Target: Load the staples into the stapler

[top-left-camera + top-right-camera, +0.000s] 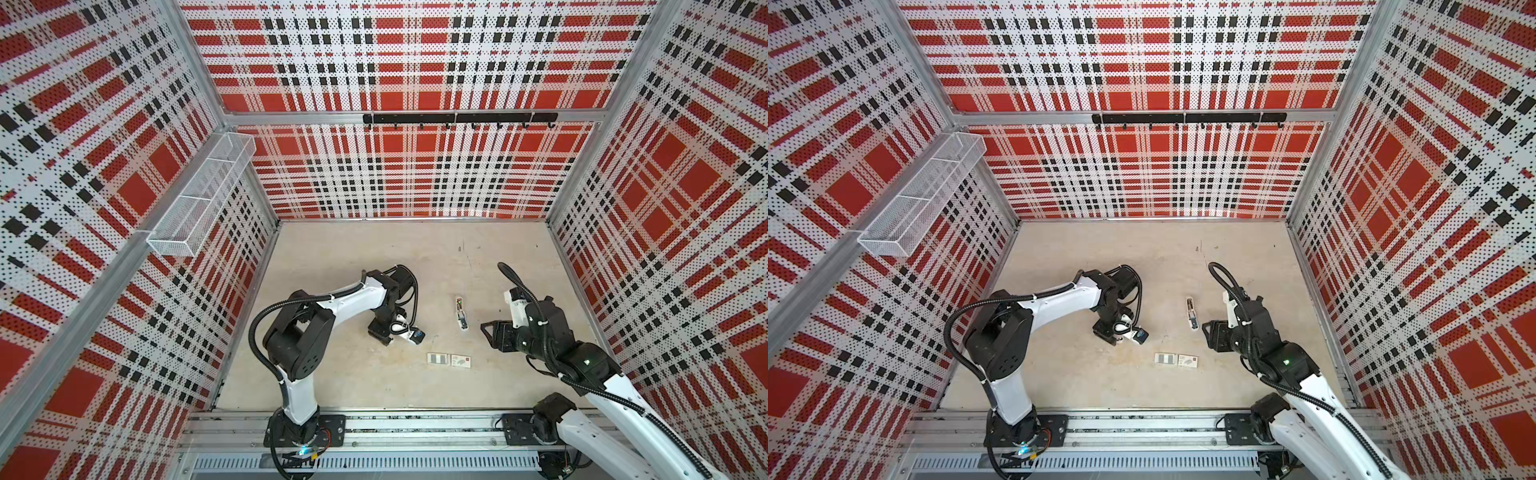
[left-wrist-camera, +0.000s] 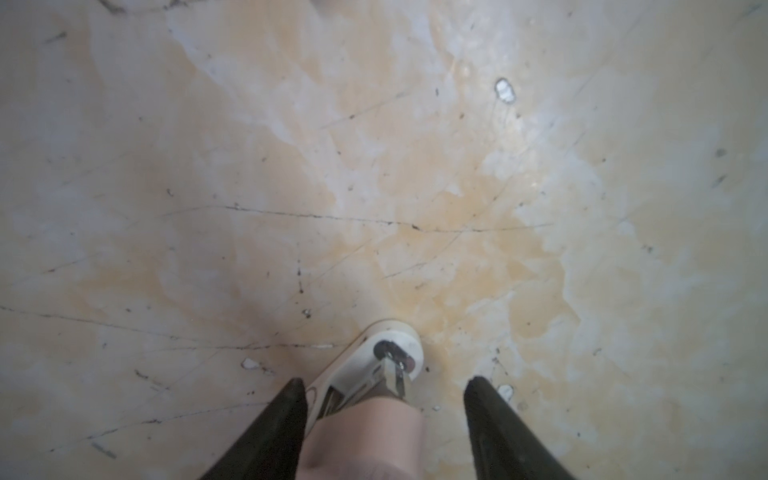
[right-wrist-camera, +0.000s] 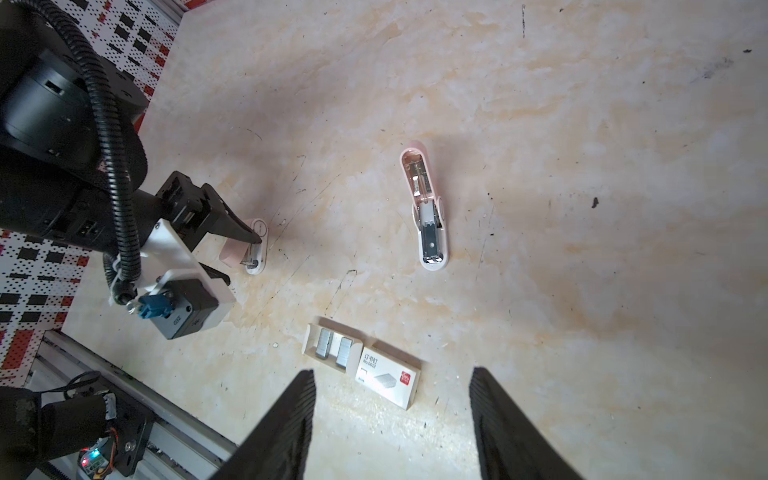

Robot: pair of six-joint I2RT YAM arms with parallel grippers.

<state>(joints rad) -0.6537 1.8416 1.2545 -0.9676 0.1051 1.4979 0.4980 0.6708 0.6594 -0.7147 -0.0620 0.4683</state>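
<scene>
The staples (image 3: 332,351) are silvery strips in a small white tray (image 1: 436,358), next to the printed sleeve (image 3: 388,380). One pale pink stapler (image 3: 428,212) lies opened flat mid-table, its metal channel showing (image 1: 460,312). A second pink stapler (image 2: 365,428) with a white base sits on the table between the jaws of my left gripper (image 2: 387,379). One finger (image 2: 286,415) is against its side and the other (image 2: 498,424) stands off with a gap, so that gripper is open. My right gripper (image 3: 392,372) hovers open and empty above the table near the sleeve (image 1: 490,334).
A mesh basket (image 1: 203,195) hangs on the left wall and a black hook rail (image 1: 457,118) on the back wall. Aluminium rails (image 1: 415,432) run along the front edge. The table surface (image 1: 353,382) is scuffed beige.
</scene>
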